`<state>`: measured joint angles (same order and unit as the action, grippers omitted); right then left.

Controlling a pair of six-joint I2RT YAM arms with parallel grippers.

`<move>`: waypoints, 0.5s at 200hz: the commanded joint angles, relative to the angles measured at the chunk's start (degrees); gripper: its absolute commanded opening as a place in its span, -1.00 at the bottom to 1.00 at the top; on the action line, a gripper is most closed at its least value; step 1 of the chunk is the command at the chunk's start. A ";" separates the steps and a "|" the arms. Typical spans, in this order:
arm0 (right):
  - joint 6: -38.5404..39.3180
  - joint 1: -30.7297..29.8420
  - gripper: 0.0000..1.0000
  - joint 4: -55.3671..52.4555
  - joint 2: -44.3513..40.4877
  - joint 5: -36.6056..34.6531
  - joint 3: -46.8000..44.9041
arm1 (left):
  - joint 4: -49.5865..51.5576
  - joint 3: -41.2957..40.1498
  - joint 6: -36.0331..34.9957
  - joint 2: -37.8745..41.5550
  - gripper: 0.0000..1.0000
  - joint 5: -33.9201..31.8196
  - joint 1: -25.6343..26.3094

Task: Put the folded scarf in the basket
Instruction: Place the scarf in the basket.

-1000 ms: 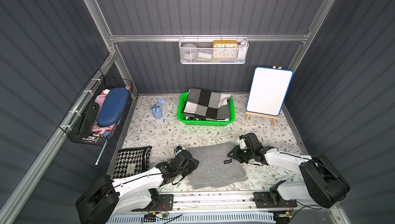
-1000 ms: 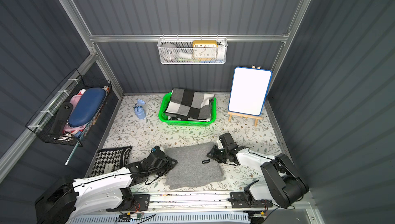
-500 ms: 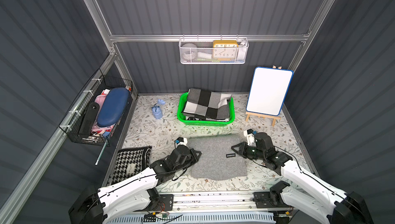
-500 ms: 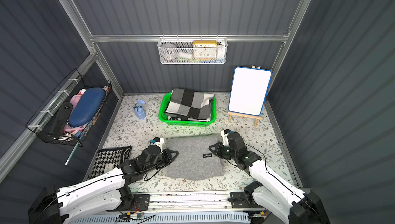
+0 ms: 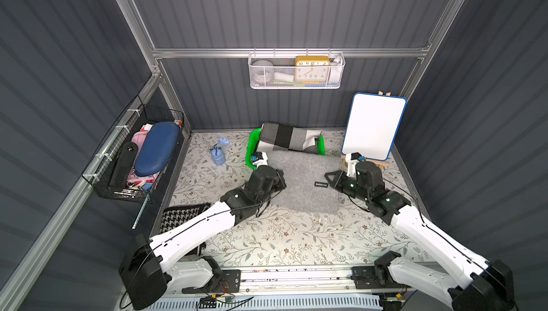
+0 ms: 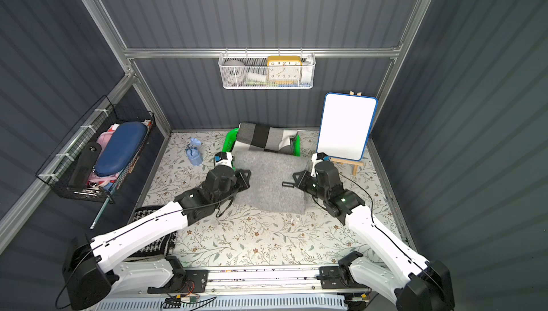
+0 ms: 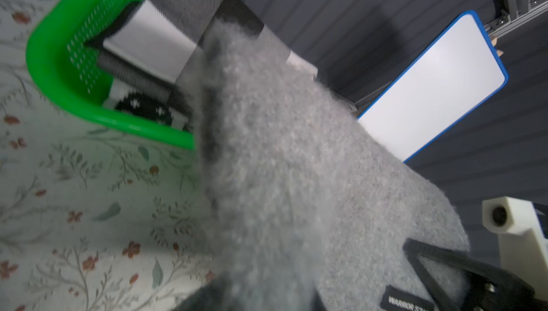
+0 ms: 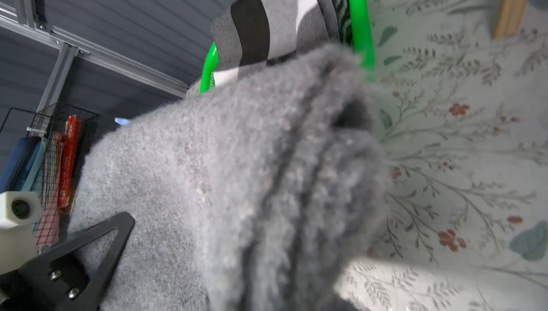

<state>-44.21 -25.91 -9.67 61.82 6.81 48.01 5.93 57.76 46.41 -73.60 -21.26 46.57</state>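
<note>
A folded checked cloth (image 5: 287, 140) in grey, black and white already fills the basket (image 5: 250, 149), a bright green perforated plastic tub at the far middle of the flower-printed tabletop (image 5: 296, 241). A whiteboard (image 5: 373, 127) on a wooden easel (image 5: 381, 164) stands just right of it, a small pale blue object (image 5: 218, 153) lies to its left, and a houndstooth cloth (image 5: 181, 214) lies near left. The scarf (image 5: 302, 182), thick fuzzy grey felt folded into a rectangle with a small black label (image 5: 321, 184), hangs between the arms just near of the basket, its far edge hiding the near rim. The left gripper (image 5: 280, 181) is pinched tight on its left edge and the right gripper (image 5: 329, 177) on its right edge.
</note>
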 commanded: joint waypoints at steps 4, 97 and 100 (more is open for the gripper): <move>3.74 0.92 -1.00 -1.14 5.30 -4.02 6.38 | -0.62 8.66 -11.83 -6.32 -0.96 0.28 -6.39; 10.41 5.24 -1.00 -2.00 39.06 0.69 39.38 | 1.00 38.83 -19.17 -33.55 -1.00 16.31 -24.65; 10.64 5.34 -1.00 -2.36 39.95 0.81 40.35 | 1.25 39.47 -19.17 -34.31 -1.00 16.51 -24.93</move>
<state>-37.50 -22.00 -8.49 96.42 6.42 82.04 5.89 91.46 29.95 -103.44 -7.25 24.12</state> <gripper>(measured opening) 0.098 0.117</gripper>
